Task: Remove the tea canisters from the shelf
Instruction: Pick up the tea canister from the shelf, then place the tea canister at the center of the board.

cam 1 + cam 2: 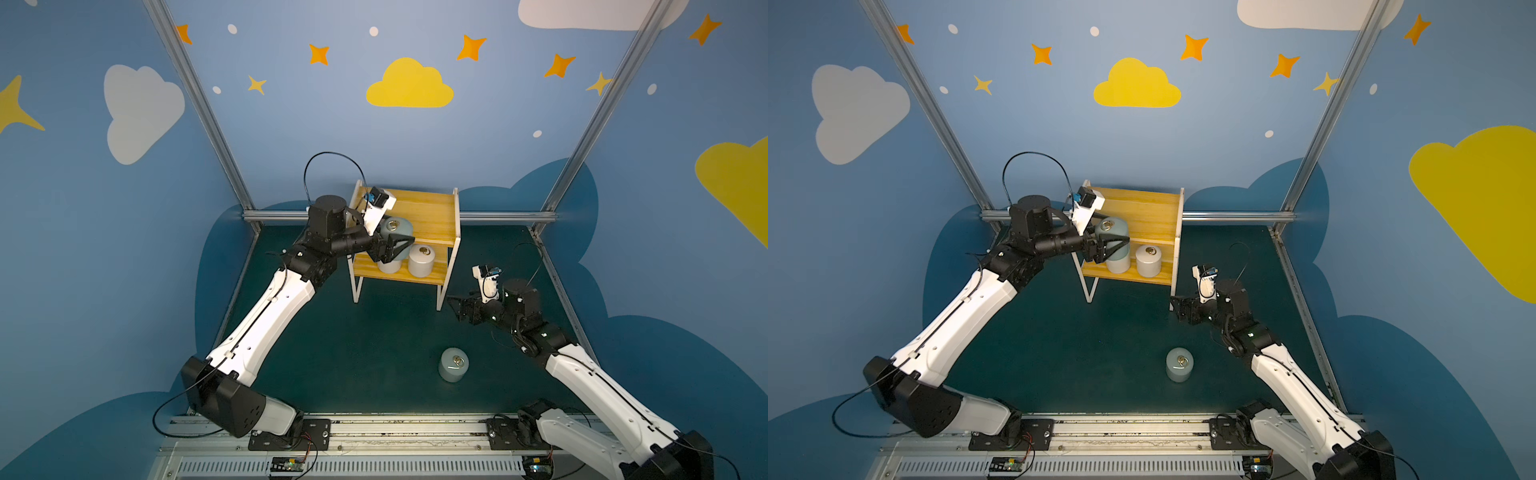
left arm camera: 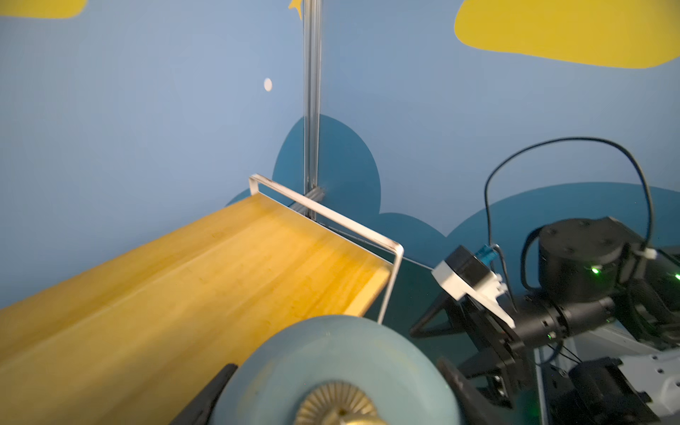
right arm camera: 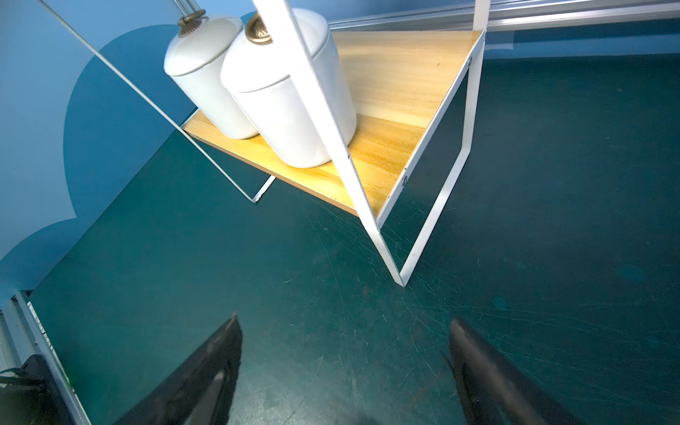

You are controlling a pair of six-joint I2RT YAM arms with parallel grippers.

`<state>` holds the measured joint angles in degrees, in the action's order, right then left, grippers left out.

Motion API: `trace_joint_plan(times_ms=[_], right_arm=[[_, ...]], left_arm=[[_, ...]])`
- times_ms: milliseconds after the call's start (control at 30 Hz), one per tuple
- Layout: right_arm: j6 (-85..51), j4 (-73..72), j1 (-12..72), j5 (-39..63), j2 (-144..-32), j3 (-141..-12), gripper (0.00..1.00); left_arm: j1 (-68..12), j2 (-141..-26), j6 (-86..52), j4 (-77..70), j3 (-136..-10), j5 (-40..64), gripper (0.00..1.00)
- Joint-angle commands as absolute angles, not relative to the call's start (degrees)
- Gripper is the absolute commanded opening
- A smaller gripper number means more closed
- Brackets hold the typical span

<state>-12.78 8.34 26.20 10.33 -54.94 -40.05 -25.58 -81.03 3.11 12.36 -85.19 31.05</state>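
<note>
We can read no text, label, brand, number or sign in any view, neither on the tea canisters (image 3: 272,110), nor on the shelf (image 1: 424,208), nor on the walls (image 1: 415,137).

Two white canisters (image 3: 206,73) (image 3: 287,110) stand on the lower board of the yellow shelf (image 1: 428,212). The left pincer (image 2: 331,379) clamps one blue canister (image 1: 400,227) at the top board's front. The other blue canister (image 1: 453,365) stands upright on the bench (image 1: 332,353).

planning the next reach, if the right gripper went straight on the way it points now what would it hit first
Most likely the near white leg of the shelf, just ahead of the open right gripper. The nearer off-white canister stands behind that leg. Depth is unclear, so it might slip past.
</note>
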Motion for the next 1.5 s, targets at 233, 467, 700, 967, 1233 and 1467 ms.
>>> trace_joint_plan(times_ms=[233,467,700,967,1233,1467], right_arm=[[-12.2,7.4,25.9,8.0,-51.6,-39.5,0.89],[-12.4,7.1,25.9,5.8,-48.5,-36.5,0.89],[-12.2,5.8,25.8,5.2,-47.3,-33.9,0.89],[-12.5,3.3,25.8,4.6,-47.3,-31.8,0.89],[-11.7,2.2,25.7,4.0,-48.7,-31.8,0.89],[-11.5,1.1,25.6,4.5,-50.0,-31.7,0.89]], left_arm=[[-32.7,-68.0,-1.4,2.9,-66.8,26.4,0.54],[-38.9,-63.6,-3.9,-4.6,-52.4,23.2,0.52],[-44.6,-65.1,-5.0,-12.3,-41.9,21.2,0.52],[-48.8,-72.4,-5.3,-26.8,-34.5,18.8,0.47],[-53.5,-83.4,-3.8,-36.8,-32.3,16.3,0.45],[-56.3,-90.0,-4.1,-43.6,-31.2,14.2,0.43]])
